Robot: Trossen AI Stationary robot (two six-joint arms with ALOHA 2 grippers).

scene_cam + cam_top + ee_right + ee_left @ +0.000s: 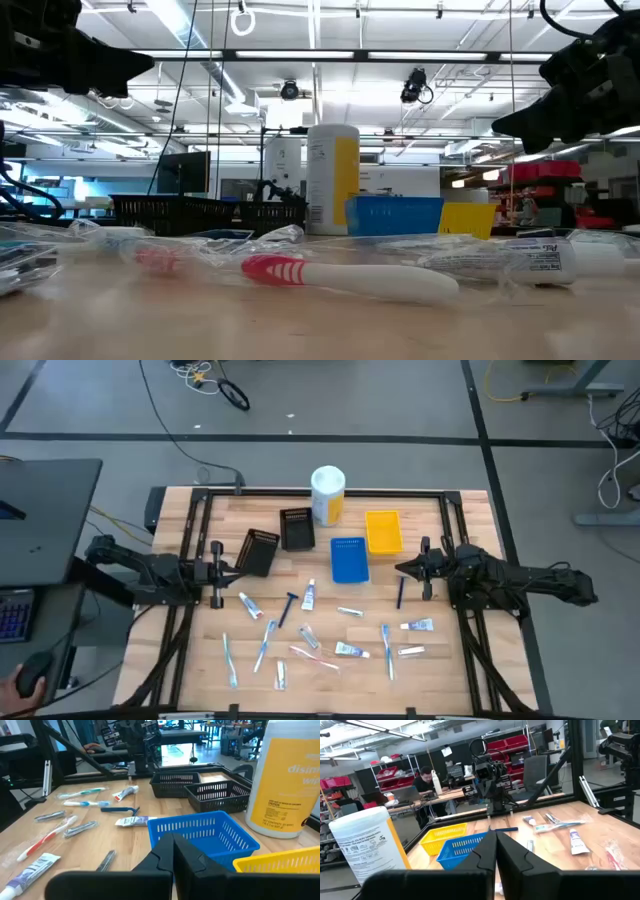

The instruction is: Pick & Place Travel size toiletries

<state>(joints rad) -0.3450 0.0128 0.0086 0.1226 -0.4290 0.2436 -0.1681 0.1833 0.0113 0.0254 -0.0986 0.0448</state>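
Observation:
Several small toiletries lie flat on the table's near half: a dark blue razor [288, 608], another razor [401, 592], white tubes [309, 596] [417, 625] and light-blue toothbrushes [229, 658] [387, 650]. In the low view, a wrapped pink-and-white toothbrush [340, 275] lies closest. My left gripper [216, 571] [495, 851] hovers shut over the table's left side, beside a black tray. My right gripper [424, 568] [173, 851] hovers shut over the right side, next to the blue tray and just beyond the second razor. Neither holds anything.
Two black trays [260, 550] [297, 528], a blue tray [348, 559] and a yellow tray [383, 530] sit mid-table. The white-and-yellow canister [327, 495] stands at the far edge. Black frame rails [190, 530] border the table. A seated person [426, 779] shows in the room beyond.

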